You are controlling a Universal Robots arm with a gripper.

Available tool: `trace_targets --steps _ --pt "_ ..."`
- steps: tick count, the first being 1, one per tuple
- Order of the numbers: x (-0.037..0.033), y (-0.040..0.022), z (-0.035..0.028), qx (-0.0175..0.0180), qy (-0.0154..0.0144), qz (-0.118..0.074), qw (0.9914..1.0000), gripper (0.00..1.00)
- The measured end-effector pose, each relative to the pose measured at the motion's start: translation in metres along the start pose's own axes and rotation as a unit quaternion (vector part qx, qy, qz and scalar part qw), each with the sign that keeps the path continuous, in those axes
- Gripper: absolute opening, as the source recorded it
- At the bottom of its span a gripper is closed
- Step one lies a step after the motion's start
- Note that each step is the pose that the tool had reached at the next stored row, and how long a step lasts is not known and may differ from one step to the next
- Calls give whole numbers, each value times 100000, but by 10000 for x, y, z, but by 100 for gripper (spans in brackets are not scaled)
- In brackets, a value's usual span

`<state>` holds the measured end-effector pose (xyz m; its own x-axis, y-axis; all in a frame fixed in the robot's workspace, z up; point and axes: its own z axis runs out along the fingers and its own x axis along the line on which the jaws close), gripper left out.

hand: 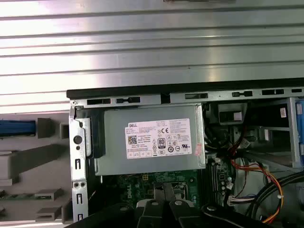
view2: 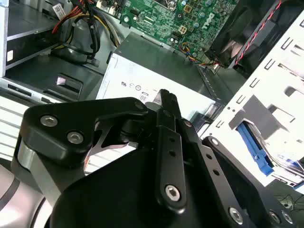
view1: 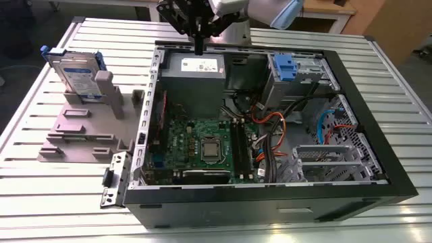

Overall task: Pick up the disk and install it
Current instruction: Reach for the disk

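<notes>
Jaws closed — disk [view1: 76, 77] well apart, in holder [view1: 78, 129].

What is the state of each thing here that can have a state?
disk: standing upright in the grey holder, not picked up.
gripper: jaws shut, holding nothing, above the power supply.
computer case: lying on its side, open, side panel off.
</notes>
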<state>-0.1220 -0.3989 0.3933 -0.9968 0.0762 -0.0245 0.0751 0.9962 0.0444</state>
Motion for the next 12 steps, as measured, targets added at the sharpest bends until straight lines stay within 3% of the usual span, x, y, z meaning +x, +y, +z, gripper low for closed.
trace_targets --steps 12 --pt "33 -3 2 1 0 0 100000 11"
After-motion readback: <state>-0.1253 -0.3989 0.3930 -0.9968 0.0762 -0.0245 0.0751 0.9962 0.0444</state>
